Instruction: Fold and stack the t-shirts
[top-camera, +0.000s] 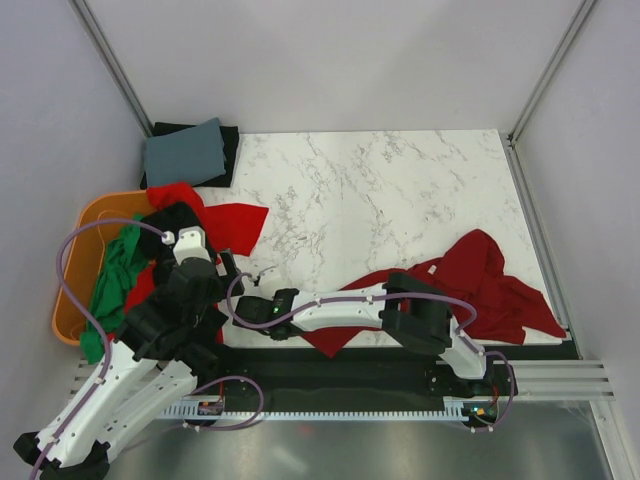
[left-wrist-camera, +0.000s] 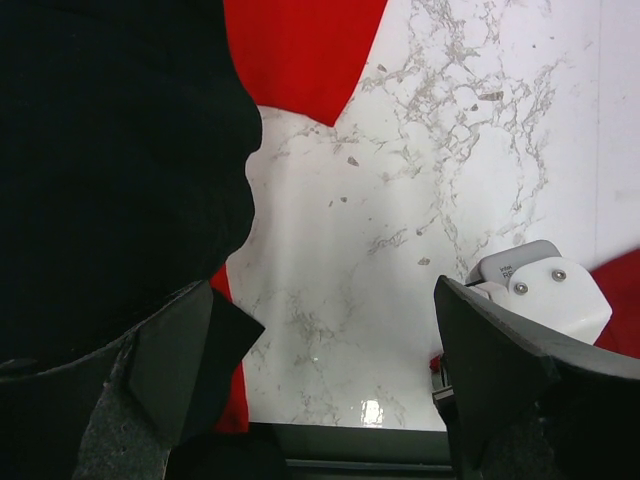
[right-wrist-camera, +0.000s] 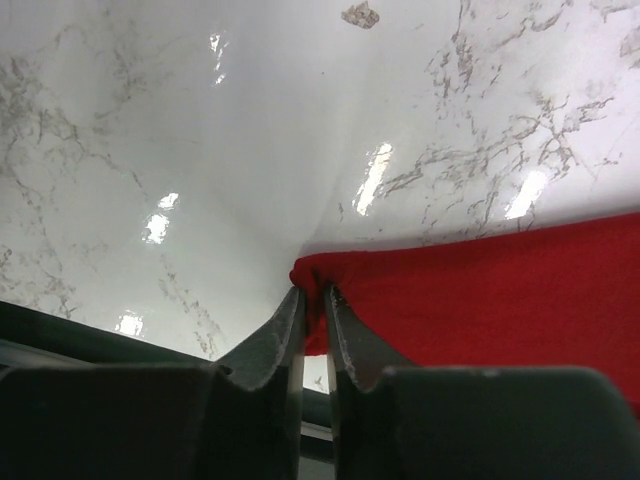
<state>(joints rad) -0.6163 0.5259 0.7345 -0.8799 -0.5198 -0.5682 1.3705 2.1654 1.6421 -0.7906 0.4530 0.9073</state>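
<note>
One soft dark-red t-shirt (right-wrist-camera: 480, 290), corner tight in R claw (right-wrist-camera: 312, 292); L claw (left-wrist-camera: 335, 310) wide over glossy marble tabletop (left-wrist-camera: 400, 150).

**White shells, black joints, lilac cables**

The left arm (top-camera: 110, 385) and right arm (top-camera: 345, 308) are white shells with black joints, trailed by lilac cables (top-camera: 64, 270). The left gripper (left-wrist-camera: 340, 305) has matte dark wedge fingers (left-wrist-camera: 500, 370); the right gripper (right-wrist-camera: 313, 290) shows ridged inner edges.

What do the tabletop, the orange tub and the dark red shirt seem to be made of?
The tabletop: probably polished marble or marble-look laminate; white with grey veins, glossy reflections. The orange tub: likely plastic; smooth, evenly coloured rim. The dark red shirt: soft matte cloth, perhaps cotton; it wrinkles and drapes.
</note>
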